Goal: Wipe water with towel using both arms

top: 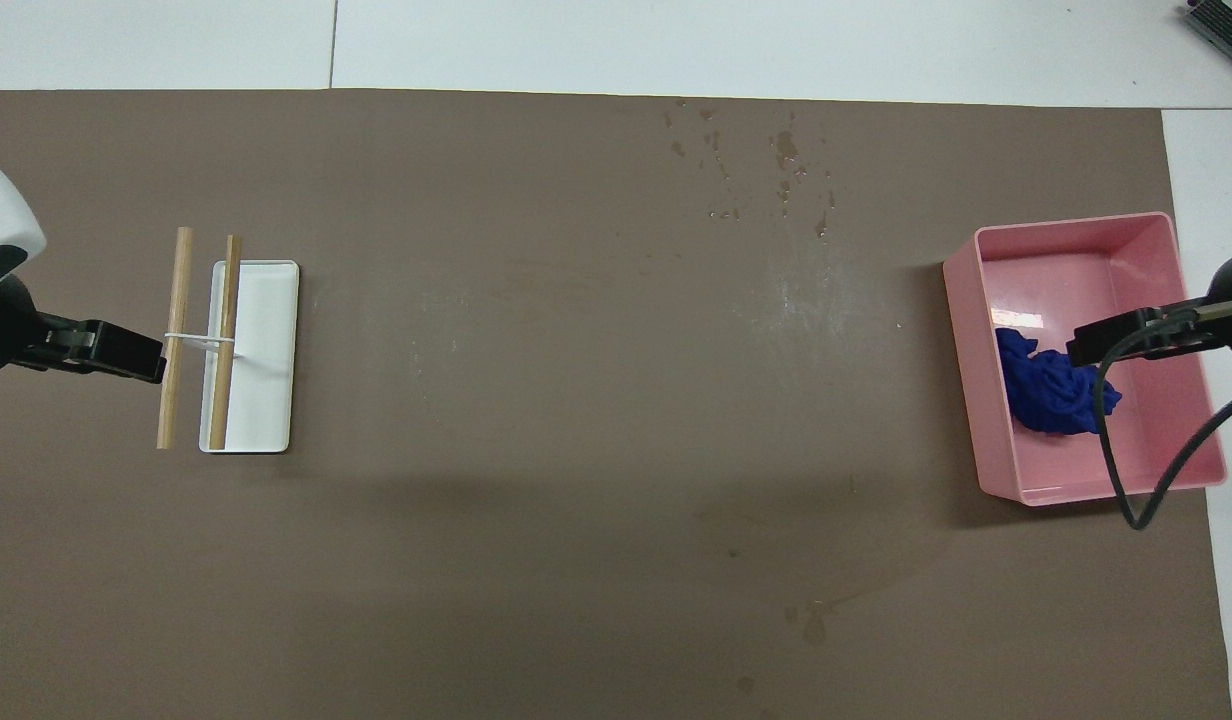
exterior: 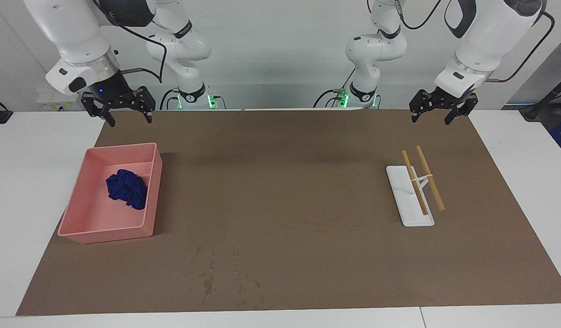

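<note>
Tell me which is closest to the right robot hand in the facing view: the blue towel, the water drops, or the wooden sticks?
From the right gripper:
1. Crumpled dark-blue cloth towel, in the pink plastic bin under it.
2. Scattered shiny water droplets, at the mat's edge farthest from the robots.
3. Two wooden sticks, on the white tray at the left arm's end.

Crumpled blue cloth towel (exterior: 126, 188) in glossy pink plastic bin (exterior: 84, 218); matt brown mat (exterior: 280, 191); wooden sticks (exterior: 422, 178).
</note>
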`<state>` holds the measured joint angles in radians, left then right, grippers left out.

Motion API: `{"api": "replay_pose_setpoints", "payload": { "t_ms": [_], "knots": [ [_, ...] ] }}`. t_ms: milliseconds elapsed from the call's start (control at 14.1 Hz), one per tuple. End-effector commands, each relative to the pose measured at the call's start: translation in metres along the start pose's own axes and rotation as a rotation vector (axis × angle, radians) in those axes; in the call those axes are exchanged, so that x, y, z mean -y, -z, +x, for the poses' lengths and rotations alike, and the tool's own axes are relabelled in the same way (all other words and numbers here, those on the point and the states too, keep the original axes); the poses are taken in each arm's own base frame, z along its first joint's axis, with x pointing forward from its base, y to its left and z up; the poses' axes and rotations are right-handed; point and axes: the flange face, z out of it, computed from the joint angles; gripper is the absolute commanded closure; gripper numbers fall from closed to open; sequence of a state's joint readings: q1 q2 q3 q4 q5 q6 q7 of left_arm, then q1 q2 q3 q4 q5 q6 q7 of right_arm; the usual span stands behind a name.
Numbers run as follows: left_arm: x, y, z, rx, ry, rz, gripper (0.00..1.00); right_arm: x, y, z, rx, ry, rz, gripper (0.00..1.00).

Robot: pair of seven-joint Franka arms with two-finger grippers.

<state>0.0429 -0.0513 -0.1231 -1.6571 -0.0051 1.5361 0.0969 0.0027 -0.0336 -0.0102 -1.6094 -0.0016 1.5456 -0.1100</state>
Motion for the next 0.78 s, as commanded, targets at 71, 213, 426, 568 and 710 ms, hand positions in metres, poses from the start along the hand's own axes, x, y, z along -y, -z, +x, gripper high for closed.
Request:
{"api": "replay_pose_setpoints", "payload": {
  "t_ms": [71,213,426,568,710],
  "knots": [
    [0.0010,0.0000,-0.0034,0.008,-0.007,-0.010,0.00,0.0013,0.0035,-0.0078,-0.009,-0.011,-0.027,0.00],
    [0.0010,0.0007,-0.0033,0.006,-0.007,-0.010,0.00,-0.0023,0.0018,-0.0074,-0.015,-0.038,-0.031,0.00],
    [0.0011,-0.0008,-0.0029,0.009,-0.007,-0.011,0.00,-0.0025,0.0015,-0.0053,-0.033,-0.078,-0.032,0.00],
    [0.0018,0.0007,-0.0034,0.006,-0.006,-0.010,0.00,0.0010,0.0022,-0.0041,-0.041,-0.075,-0.029,0.00],
    [0.0009,0.0007,-0.0034,0.006,-0.007,-0.010,0.00,0.0015,0.0015,-0.0041,-0.040,-0.070,-0.017,0.00]
  ]
}}
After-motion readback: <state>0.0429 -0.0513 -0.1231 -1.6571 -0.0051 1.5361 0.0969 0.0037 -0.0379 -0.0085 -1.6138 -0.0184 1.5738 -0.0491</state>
